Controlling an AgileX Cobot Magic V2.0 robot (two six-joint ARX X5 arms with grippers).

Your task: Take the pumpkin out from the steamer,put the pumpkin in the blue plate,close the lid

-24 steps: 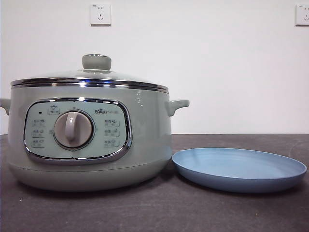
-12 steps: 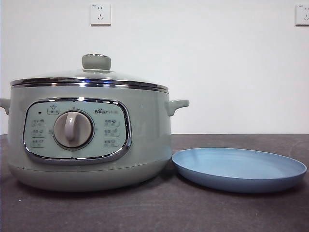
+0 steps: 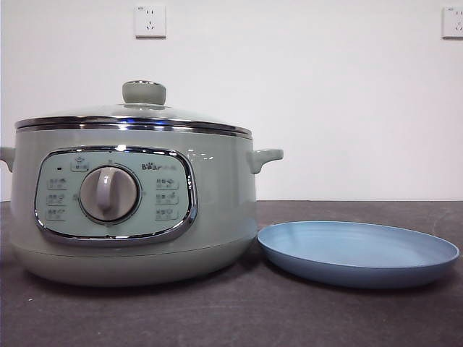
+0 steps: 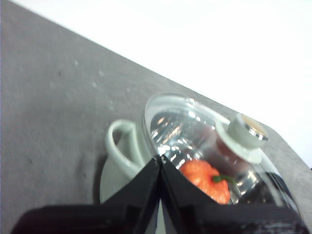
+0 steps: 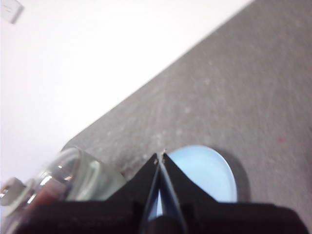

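No visible change: lid [image 3: 134,116] seated on steamer [image 3: 137,210], pumpkin [image 4: 207,179] inside under glass, blue plate [image 3: 358,253] beside steamer bare, left gripper [image 4: 160,168] and right gripper [image 5: 160,161] both fully closed, empty, on the near side of steamer and plate; task unstarted.

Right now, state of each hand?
Left hand: closed, holding nothing, on the near side of the pot.
Right hand: closed, holding nothing, on the near side of the plate.

A dark grey, faintly speckled matte tabletop [image 3: 231,318] is filling the lower part of the front view, a plain white wall [image 3: 347,108] is rising behind it, and two white wall sockets [image 3: 150,21] [image 3: 453,22] are sitting along the top edge.
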